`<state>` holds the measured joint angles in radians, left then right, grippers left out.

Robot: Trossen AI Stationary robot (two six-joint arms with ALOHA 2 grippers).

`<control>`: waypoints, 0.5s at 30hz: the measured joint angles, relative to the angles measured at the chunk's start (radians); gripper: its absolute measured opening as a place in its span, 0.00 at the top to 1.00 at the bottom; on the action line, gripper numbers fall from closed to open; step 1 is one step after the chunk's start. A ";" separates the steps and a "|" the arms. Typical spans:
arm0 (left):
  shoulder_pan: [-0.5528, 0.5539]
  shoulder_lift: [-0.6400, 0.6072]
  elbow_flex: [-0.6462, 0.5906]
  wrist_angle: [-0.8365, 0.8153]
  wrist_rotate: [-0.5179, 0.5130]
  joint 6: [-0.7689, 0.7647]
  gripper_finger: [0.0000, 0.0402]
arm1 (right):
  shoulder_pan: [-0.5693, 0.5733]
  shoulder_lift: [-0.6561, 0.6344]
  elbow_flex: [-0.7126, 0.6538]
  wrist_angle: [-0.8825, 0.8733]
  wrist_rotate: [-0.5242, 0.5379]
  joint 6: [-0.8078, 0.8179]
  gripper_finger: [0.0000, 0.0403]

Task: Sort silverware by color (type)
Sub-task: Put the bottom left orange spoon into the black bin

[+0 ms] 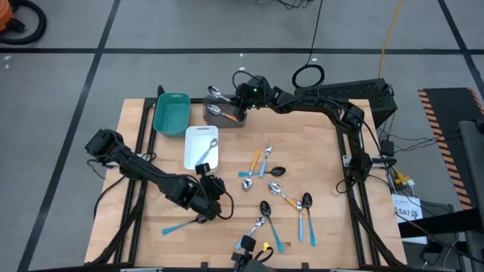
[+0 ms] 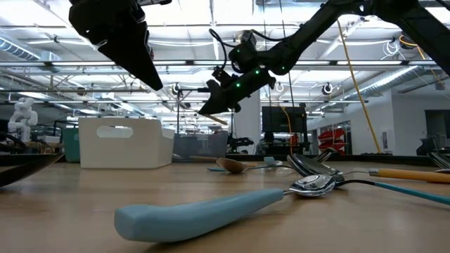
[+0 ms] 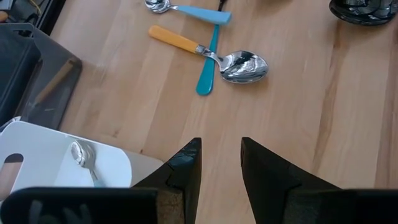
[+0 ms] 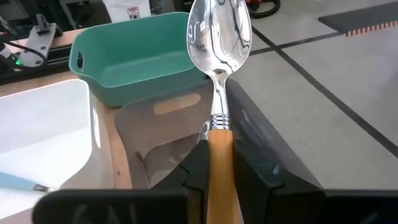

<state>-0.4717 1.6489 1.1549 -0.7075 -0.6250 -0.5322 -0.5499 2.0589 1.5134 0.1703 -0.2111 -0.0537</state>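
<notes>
Above the smoky-grey plastic tray (image 4: pixel 180 134), the right hand (image 4: pixel 219 163) grips an orange-handled silver spoon (image 4: pixel 219 74) — handle end hidden. The left hand (image 3: pixel 219 163), fingers apart and empty, hovers beside the white tray (image 3: pixel 37 155) — more spoons litter the wooden desk (image 3: pixel 298 106).

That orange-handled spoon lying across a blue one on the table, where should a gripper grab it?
Best guess: the orange-handled spoon should be taken by the free end of its orange handle, from straight above, fingers straddling it. That end lies flat on bare wood, clear of the blue-handled spoon beneath its neck. The left gripper is open nearby.
</notes>
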 joint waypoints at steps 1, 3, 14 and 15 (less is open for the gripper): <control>0.000 0.000 0.000 0.001 0.000 0.000 0.72 | 0.000 0.000 0.000 0.002 0.000 0.000 0.89; 0.000 0.000 0.000 0.002 0.000 0.000 0.72 | 0.000 0.000 0.000 0.004 0.000 -0.001 0.89; 0.000 0.000 0.000 0.002 0.000 0.006 0.72 | 0.002 0.036 0.001 0.027 -0.026 0.020 0.86; 0.000 0.000 0.000 0.002 0.000 0.006 0.72 | 0.002 0.036 0.001 0.023 -0.026 0.019 0.86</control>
<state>-0.4717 1.6489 1.1545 -0.7059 -0.6250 -0.5266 -0.5480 2.0949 1.5146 0.1933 -0.2367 -0.0345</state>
